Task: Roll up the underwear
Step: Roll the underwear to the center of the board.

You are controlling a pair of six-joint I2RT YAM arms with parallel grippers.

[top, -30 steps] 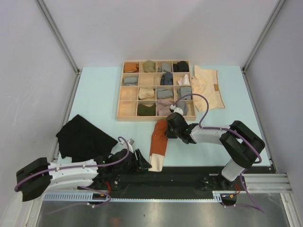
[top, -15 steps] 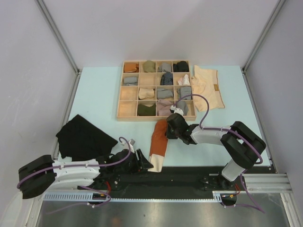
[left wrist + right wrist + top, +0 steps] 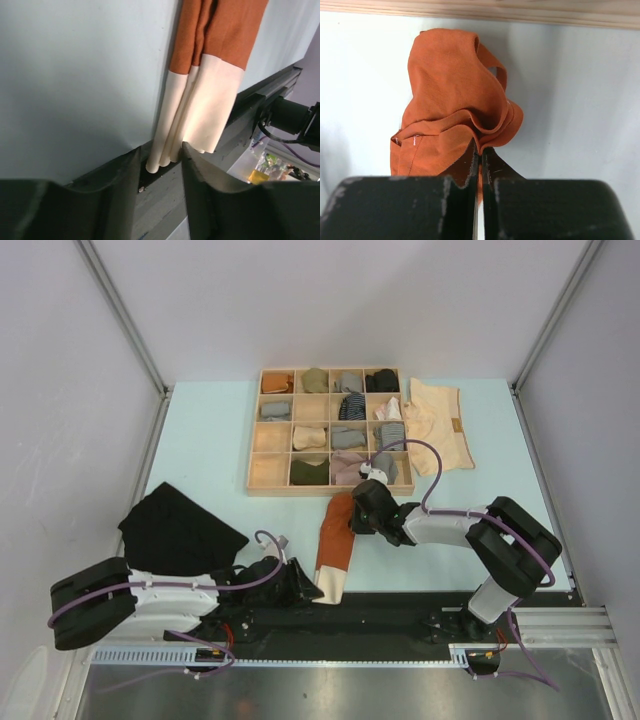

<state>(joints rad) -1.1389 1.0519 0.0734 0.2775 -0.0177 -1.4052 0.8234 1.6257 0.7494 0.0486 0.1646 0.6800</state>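
Observation:
The rust-orange underwear lies folded into a long narrow strip, its cream waistband end hanging over the table's near edge. My left gripper is at that end, open; in the left wrist view its fingers stand either side of the cream folds, the right one touching them. My right gripper is shut on the far orange end, which bunches up before its tips. The black underwear lies spread at the left. The pale cream underwear lies to the right of the tray.
A wooden compartment tray with several small rolled cloth bundles stands at the back centre. A black rail runs along the near table edge under the cream end. Frame posts and side walls bound the table left and right.
The left arm's body has swung to the right, its gripper staying by the cream end of the strip. The right gripper has held still on the orange end.

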